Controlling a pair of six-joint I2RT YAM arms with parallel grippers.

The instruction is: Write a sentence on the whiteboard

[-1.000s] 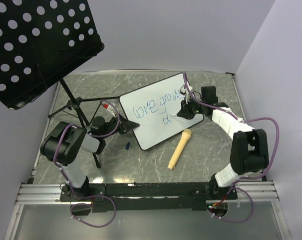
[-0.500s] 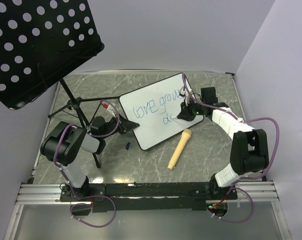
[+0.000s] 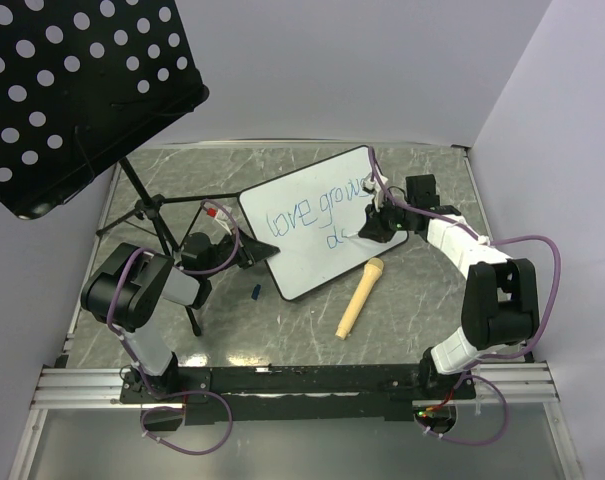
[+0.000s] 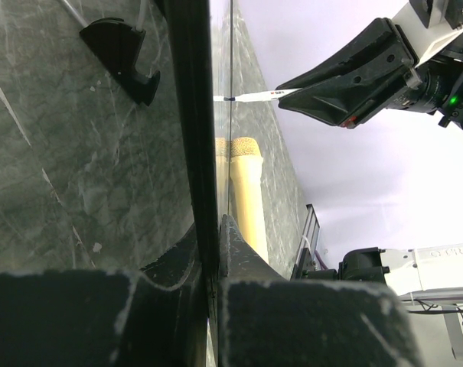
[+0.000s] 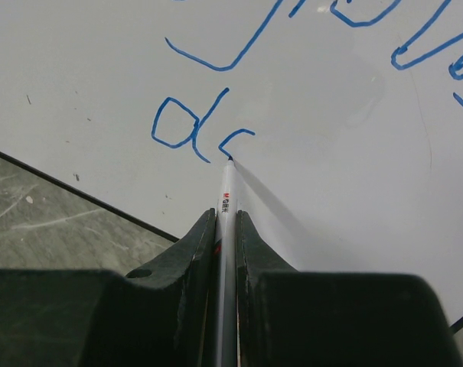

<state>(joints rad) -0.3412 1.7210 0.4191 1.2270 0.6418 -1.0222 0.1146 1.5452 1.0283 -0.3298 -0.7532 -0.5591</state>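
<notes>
The whiteboard [image 3: 304, 268] is held tilted above the table, black rim showing. Blue letters of the sentence [image 3: 304, 212] read "love grows" on the top line, with a "d" [image 5: 177, 122] and a short curved stroke [image 5: 236, 137] below. My right gripper [image 3: 370, 226] is shut on a thin white marker [image 5: 226, 191], whose tip touches the board just under that stroke. My left gripper [image 3: 265, 250] is shut on the whiteboard's rim [image 4: 191, 115] at the middle of its left edge. The left wrist view looks along the board's edge to the marker [image 4: 254, 95] and right gripper [image 4: 346, 76].
A black perforated music-stand panel [image 3: 72, 90] overhangs the back left, its tripod legs [image 3: 167, 240] beside my left arm. A tan cylinder [image 3: 360, 297] lies just in front of the board. A small blue cap [image 3: 254, 292] sits near the board's front corner.
The marker tip has shifted slightly right along the lower line, and a new curved stroke has appeared beside the "d". The left gripper and the board have not moved.
</notes>
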